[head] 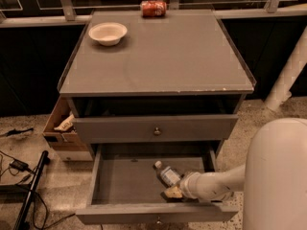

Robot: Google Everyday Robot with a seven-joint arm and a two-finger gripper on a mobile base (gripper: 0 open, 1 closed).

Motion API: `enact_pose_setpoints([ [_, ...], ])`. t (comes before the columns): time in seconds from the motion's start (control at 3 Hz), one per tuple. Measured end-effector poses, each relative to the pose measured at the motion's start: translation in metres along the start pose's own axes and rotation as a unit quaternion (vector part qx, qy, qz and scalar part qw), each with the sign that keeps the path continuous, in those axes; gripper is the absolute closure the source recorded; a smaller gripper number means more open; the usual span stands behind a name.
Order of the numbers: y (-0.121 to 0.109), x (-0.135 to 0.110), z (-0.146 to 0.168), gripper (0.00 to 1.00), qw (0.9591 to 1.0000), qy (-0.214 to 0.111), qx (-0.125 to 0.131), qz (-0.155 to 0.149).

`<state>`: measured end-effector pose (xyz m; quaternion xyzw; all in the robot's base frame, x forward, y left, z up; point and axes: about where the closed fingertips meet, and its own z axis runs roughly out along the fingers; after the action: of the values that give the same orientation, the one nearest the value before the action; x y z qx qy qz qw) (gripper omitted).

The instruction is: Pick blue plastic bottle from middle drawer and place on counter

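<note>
The blue plastic bottle [167, 174] lies on its side on the floor of the open middle drawer [129, 181], cap pointing to the back left. My gripper [172, 191] reaches into the drawer from the right, low over the bottle's near end, with the white arm behind it. The counter [158, 56] is the flat grey top of the cabinet above.
A white bowl [108, 33] stands at the counter's back left and a red soda can [153, 8] lies at its back edge. The upper drawer [154, 128] sits closed. A cardboard box [61, 128] and cables lie on the floor to the left.
</note>
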<state>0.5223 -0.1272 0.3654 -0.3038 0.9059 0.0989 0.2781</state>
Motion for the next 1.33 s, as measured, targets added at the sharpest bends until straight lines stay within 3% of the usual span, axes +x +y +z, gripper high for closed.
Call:
enact_pose_setpoints([
  [1.0,0.0,0.0,0.0001,0.92,1.0,0.0,0.0,0.0],
  [1.33,-0.0007,-0.0079,-0.0091,1.0,0.9997,-0.006,-0.014,-0.019],
])
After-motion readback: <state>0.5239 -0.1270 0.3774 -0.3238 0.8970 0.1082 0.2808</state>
